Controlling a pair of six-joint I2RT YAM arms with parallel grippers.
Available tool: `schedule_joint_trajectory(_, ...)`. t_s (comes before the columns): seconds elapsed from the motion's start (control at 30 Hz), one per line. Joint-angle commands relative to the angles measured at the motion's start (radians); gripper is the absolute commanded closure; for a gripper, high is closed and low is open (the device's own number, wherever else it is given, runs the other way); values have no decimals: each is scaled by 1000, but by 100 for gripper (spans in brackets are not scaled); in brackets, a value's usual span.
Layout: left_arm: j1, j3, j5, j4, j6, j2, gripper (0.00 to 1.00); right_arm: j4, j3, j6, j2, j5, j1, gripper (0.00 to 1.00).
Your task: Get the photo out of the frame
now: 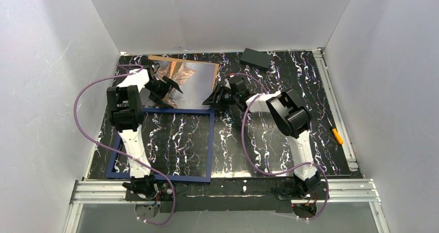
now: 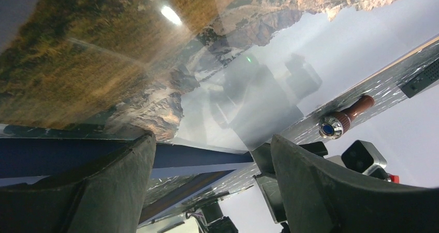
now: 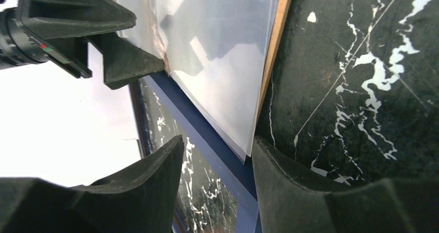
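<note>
The photo, a brown mountain on pale sky, lies at the back of the table. Its near edge overlaps the far bar of the navy-blue frame, which lies flat in front of it. My left gripper is open over the photo's near-left part. In the left wrist view the photo fills the top, with the frame bar under it. My right gripper is open at the photo's near-right corner. In the right wrist view that corner points between my fingers over the frame.
A small black block lies at the back, right of the photo. An orange-handled tool lies near the right rail. White walls close in the table on three sides. The table top is black marble pattern.
</note>
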Motion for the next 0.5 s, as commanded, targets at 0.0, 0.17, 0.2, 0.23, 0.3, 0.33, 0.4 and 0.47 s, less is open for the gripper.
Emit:
schedule_joint_trajectory(0.0,1,-33,4,-84,3,24,19,299,-40,160,22,-95,2,43)
schedule_joint_trajectory(0.17,1,-33,6,-82,3,27,19,452,-58,274,29,-128,-3,44)
schedule_joint_trajectory(0.2,1,-32,7,-82,3,27,19,466,-64,284,26,-127,-3,44)
schedule_joint_trajectory(0.23,1,-33,7,-83,3,27,19,479,-73,289,20,-124,-3,44)
schedule_joint_trajectory(0.3,1,-33,4,-82,7,26,19,499,-88,293,6,-115,-4,44)
schedule_joint_trajectory(0.33,2,-34,4,-83,6,26,19,511,-90,298,3,-115,-4,44)
schedule_joint_trajectory(0.4,1,-32,5,-82,6,28,19,506,-78,299,6,-118,-9,44)
schedule_joint_trajectory(0.47,1,-34,9,-82,4,30,19,509,-73,306,10,-119,-8,44)
